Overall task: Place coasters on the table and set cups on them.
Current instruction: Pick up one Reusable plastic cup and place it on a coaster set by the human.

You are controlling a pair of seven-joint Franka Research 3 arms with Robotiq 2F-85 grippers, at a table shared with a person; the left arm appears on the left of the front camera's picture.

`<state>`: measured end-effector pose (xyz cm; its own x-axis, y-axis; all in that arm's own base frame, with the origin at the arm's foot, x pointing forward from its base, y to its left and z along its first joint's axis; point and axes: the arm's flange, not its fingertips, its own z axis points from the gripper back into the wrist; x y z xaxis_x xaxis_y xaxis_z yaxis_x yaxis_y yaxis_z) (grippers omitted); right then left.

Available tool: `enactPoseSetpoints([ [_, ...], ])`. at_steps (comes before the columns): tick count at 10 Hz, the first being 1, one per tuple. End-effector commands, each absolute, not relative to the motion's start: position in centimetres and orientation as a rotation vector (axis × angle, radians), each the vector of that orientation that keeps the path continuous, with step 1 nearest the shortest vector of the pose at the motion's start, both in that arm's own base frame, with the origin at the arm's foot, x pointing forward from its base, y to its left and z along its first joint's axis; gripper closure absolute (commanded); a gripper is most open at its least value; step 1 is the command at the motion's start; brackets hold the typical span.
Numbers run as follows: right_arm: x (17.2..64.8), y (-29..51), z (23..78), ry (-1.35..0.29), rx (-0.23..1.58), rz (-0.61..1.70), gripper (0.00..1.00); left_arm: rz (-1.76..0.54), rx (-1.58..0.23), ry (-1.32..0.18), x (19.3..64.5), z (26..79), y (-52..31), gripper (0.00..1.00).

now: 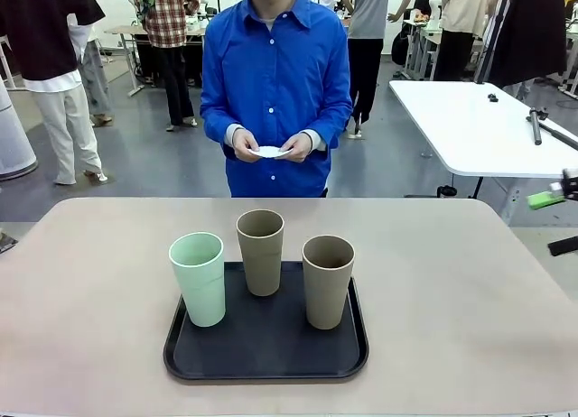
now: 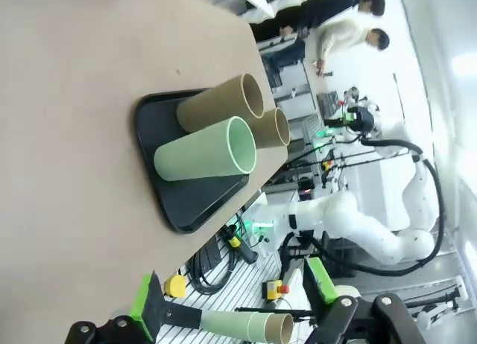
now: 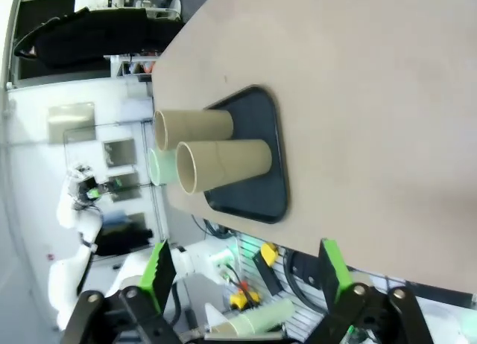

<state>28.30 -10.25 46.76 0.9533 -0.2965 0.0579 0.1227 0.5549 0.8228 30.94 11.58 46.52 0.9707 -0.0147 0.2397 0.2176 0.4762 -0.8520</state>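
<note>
Bench [image 1: 452,300]: carries one tray, centred, close to the near edge.
Tray [image 1: 271,349]: holds three cups, all upright, none touching.
Left cup [image 1: 199,282]: front left of tray, by its left rim.
Middle cup [image 1: 261,254]: rear centre, behind and between the other two.
Right cup [image 1: 328,286]: front right, about level with the one at front left.
Coasters [image 1: 271,152]: off the bench, with person [image 1: 275,74] standing behind far edge, centre.
Second bench [image 1: 470,128]: behind, to the right, apart.
</note>
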Motion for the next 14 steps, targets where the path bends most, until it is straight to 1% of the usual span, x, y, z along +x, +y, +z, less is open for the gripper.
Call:
enactPoseSetpoints([
  [1,24.4,-10.1,43.2,-0.235,1.007,-0.257,0.0,-0.12,-1.101,-0.228,31.2,46.3,12.8,0.0],
  [3,23.0,-13.0,42.8,-0.279,1.052,-0.265,0.0,-0.07,-1.129,-0.251,30.7,45.9,13.6,0.0],
  [6,21.6,-14.6,42.8,-0.301,1.073,-0.262,0.0,-0.031,-1.124,-0.263,30.3,46.0,12.5,0.0],
  [8,21.7,-14.4,42.6,-0.283,1.101,-0.226,0.0,-0.045,-1.074,-0.259,30.2,46.9,11.8,0.0],
  [9,23.0,-17.0,44.9,-0.288,1.064,-0.279,0.0,-0.049,-1.115,-0.242,30.8,46.1,12.9,0.0],
  [14,23.0,-17.0,44.9,-0.288,1.064,-0.279,0.0,-0.049,-1.115,-0.242,30.8,46.1,12.9,0.0],
])
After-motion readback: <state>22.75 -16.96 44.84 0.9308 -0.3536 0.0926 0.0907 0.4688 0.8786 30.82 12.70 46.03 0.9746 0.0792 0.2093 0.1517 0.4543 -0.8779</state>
